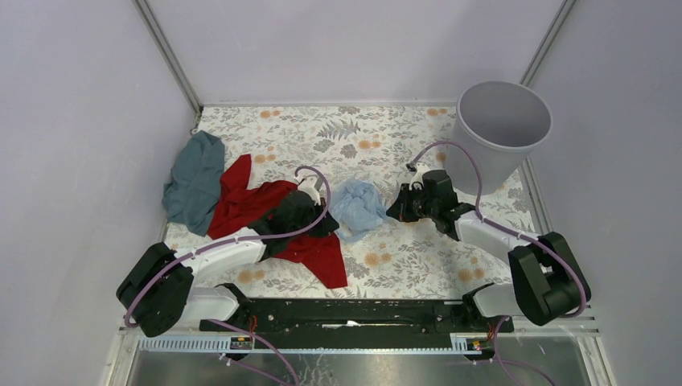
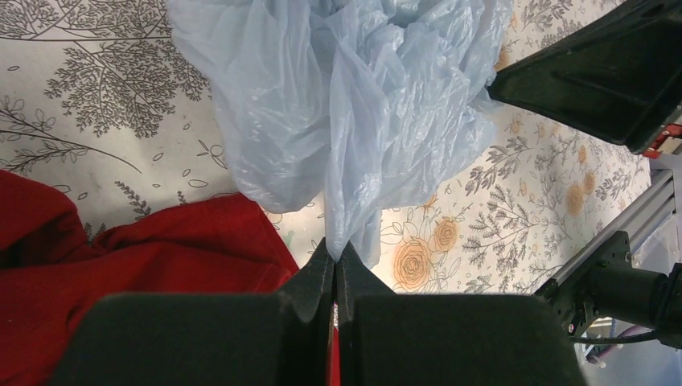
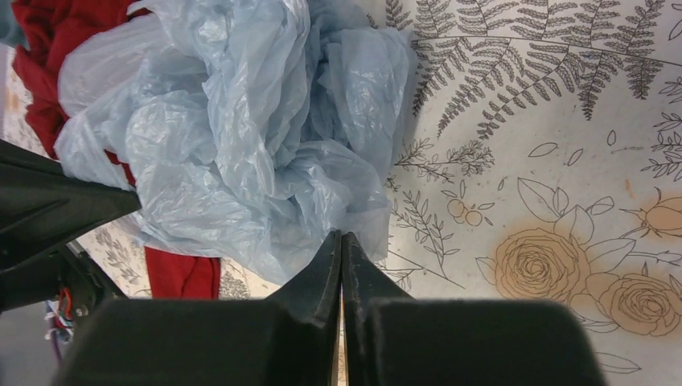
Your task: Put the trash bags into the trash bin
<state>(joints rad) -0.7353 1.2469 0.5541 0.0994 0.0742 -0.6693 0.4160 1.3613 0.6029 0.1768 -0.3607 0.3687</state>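
Gripping the wrinkly pale-blue plastic film bag [image 1: 359,207], left gripper [image 2: 334,251] and right gripper [image 3: 340,241] both clenched on it — pull it out sideways over the counter.

Lit brightly and evenly from overhead, diffuse in all three views, without harsh glare. Shaded gently inside the trash bin [image 1: 503,129]; only soft, pale shadows on the floral counter [image 1: 386,145]. Shadowed in a blurred grey band just beside the trash bag [image 3: 241,137] in the right wrist view. Flecked with small white glints along the glossy creases of the film. Sharp across the top view, with walls [image 1: 80,121] splaying outward toward the corners. Crisp on film and counter print in both wrist views, yet soft and nearly featureless on the close black fingers of the left tool [image 2: 334,251] and right tool [image 3: 340,240].
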